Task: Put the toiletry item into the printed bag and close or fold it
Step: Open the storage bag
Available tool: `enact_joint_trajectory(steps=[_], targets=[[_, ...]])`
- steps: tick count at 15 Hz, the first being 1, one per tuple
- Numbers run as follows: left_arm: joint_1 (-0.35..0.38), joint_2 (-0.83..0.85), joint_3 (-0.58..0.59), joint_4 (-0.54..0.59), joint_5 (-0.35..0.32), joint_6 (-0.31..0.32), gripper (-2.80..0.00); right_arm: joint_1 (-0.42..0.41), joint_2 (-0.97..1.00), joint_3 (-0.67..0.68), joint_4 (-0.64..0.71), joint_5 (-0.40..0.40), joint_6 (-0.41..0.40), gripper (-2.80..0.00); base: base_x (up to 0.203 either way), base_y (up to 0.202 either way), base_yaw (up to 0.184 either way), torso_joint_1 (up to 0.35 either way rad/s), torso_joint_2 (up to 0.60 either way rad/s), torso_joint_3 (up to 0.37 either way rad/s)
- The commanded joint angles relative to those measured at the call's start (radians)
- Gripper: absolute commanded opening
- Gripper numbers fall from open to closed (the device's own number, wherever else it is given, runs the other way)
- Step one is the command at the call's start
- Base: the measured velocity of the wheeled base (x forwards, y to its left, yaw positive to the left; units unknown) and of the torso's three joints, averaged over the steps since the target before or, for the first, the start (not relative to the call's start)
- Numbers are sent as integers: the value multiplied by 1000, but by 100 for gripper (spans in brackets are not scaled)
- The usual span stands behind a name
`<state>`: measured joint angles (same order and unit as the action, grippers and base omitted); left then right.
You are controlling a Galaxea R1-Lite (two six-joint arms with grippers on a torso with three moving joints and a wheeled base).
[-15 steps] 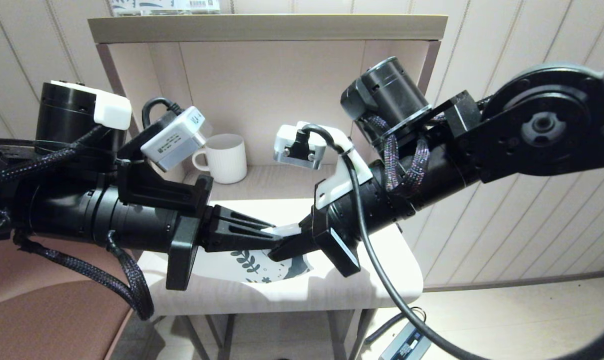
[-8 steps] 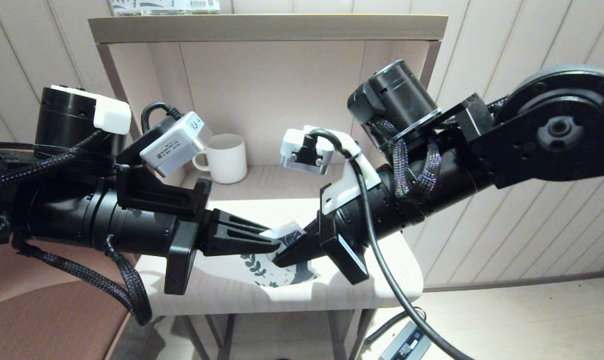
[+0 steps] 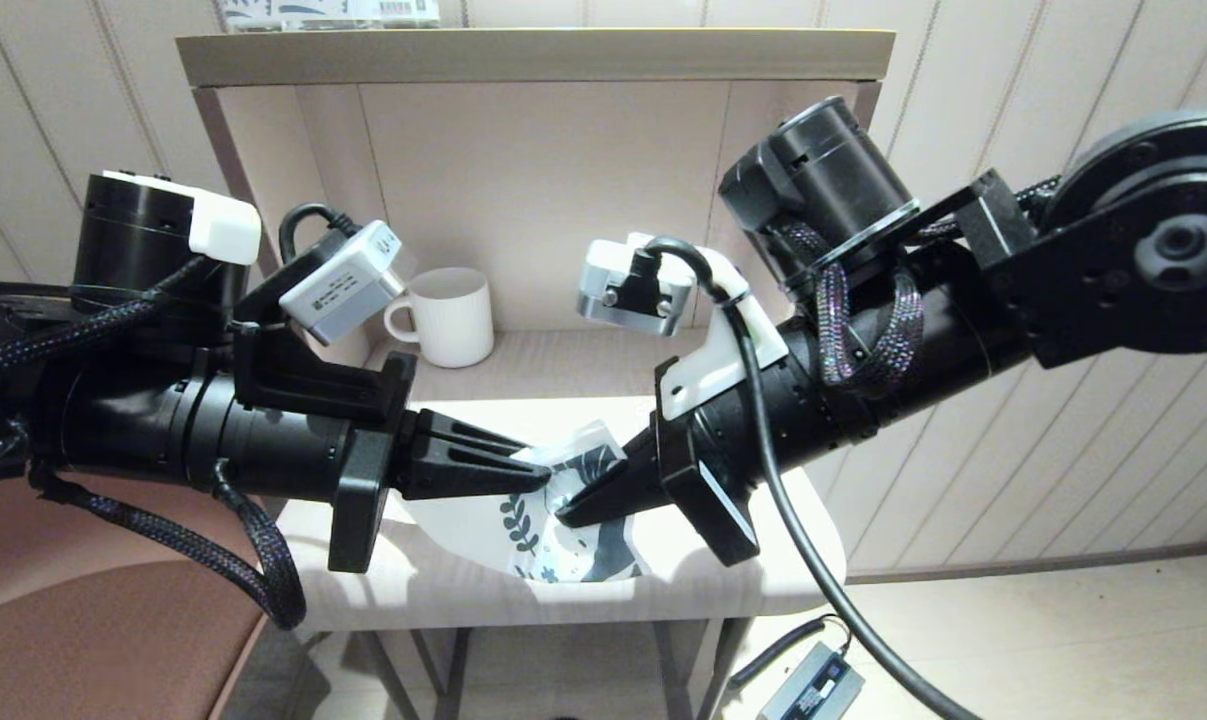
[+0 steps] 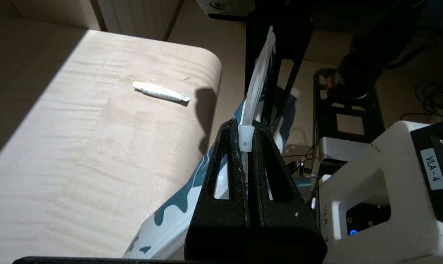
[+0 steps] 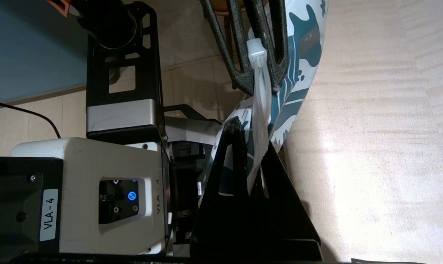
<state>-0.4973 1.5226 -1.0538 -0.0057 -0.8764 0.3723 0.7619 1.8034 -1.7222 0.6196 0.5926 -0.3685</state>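
The printed bag (image 3: 553, 530), white with dark leaf prints, hangs between my two grippers above the table's front edge, its lower end resting on the table. My left gripper (image 3: 541, 478) is shut on the bag's top edge at the white slider (image 4: 245, 137). My right gripper (image 3: 570, 515) is shut on the same top edge a short way along (image 5: 252, 141). In the left wrist view a small white toiletry tube (image 4: 160, 91) lies alone on the table (image 4: 78, 146), outside the bag. The head view hides the tube behind my right arm.
A white mug (image 3: 446, 316) stands at the back of the shelf unit's recess. A printed box with a barcode label (image 3: 328, 12) sits on the shelf top. The pale wooden table (image 3: 733, 580) has rounded front corners. A brown seat (image 3: 93, 640) is at the lower left.
My right gripper has drawn back slightly to the right. The bag has risen from lying nearly flat to hanging more upright between both grippers. My left gripper has hardly moved.
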Motion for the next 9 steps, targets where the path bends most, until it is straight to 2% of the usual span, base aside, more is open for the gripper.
enact_joint_trajectory(steps=[1,9], targets=[[15,5,5,0,-4,6,-280,-1,-15,4,3,4,-3,-280,0,0,0,0,0,0],[102,85,-47,0,-9,20,-280,-4,-42,29,2,4,-4,-280,0,0,0,0,0,0]])
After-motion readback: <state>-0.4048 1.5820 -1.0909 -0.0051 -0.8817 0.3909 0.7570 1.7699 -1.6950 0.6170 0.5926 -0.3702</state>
